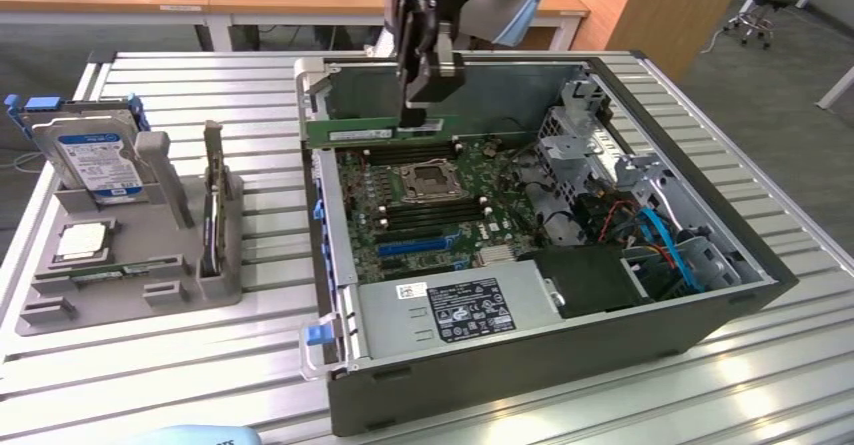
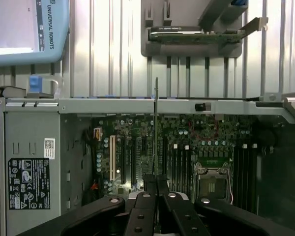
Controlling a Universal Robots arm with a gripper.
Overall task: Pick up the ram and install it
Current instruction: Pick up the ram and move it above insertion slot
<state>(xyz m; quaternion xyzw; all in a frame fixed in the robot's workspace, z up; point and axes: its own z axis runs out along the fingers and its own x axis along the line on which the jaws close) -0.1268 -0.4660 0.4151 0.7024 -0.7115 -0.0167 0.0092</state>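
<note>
**ram (image 1: 360, 123) clamped in end effector, over the open case**

- End effector (image 1: 416, 117) is closed on the ram's top edge. Stick is held long side level, chips side-on, in the upper middle of the exterior view.
- Wrist view: ram (image 2: 156, 128) is edge-on, a thin line running out from between the black fingers (image 2: 146, 189) of the end effector (image 2: 156, 184), across the motherboard (image 2: 187, 147).
- Ram sits over the rear part of the motherboard (image 1: 400, 215), on the near side of the CPU socket (image 1: 430, 178), roughly parallel to the dark memory slots there. Can't tell if its lower edge touches a slot.
- Computer case (image 1: 534, 365) lies open on the slatted metal surface (image 1: 174, 385), power supply (image 1: 454, 310) at the near end.
- On the exterior view's left, well apart from the case: grey fixture tray (image 1: 134, 265) with the blue-labelled hard drive (image 1: 96, 160) standing upright and the silver-topped processor chip (image 1: 83, 240) lying flat.
- Wrist view also has an expansion card (image 2: 194, 35) standing in a grey holder beyond the case wall.
</note>
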